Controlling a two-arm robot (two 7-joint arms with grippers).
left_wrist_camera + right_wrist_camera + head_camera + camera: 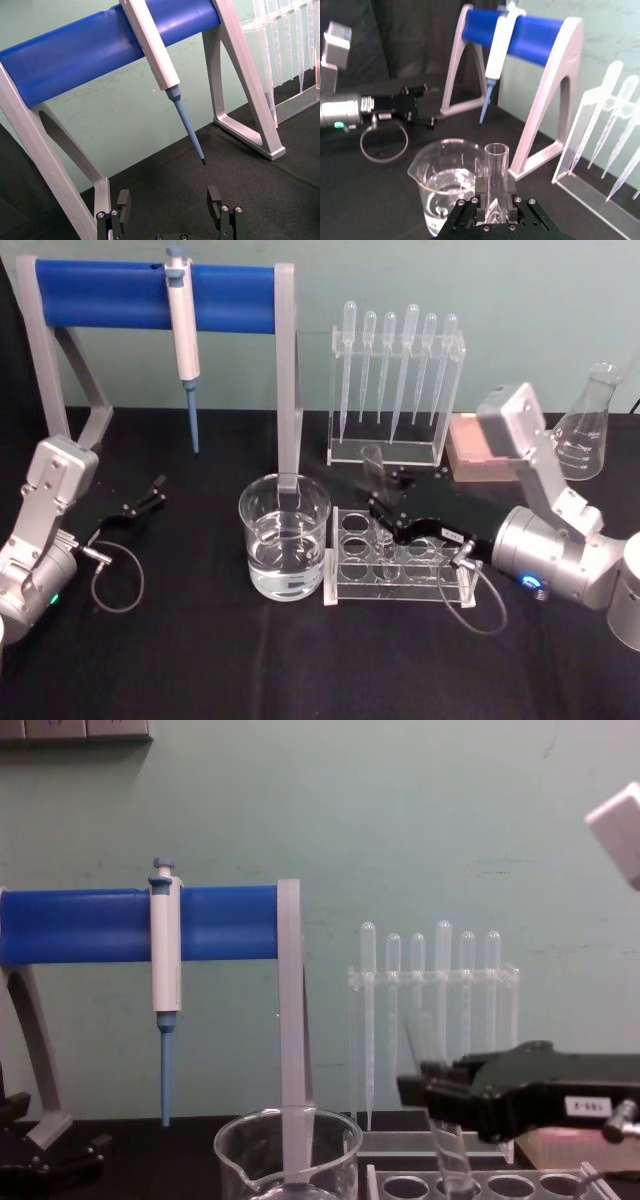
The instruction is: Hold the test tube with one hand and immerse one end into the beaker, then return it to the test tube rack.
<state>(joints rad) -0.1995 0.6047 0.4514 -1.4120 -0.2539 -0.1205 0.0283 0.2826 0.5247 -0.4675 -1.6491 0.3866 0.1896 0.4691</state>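
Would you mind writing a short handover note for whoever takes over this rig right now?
Right gripper: shut on the test tube, holding it tilted, open end up, with its lower end at the holes of the test tube rack.
Left gripper: open, parked at the far left, holding nothing.
Beaker: part-filled with clear liquid, just left of the rack.
Done: tube gripped. Whether it has been dipped cannot be told.
Left: if undipped, immerse one end in the beaker, then seat it in the rack.
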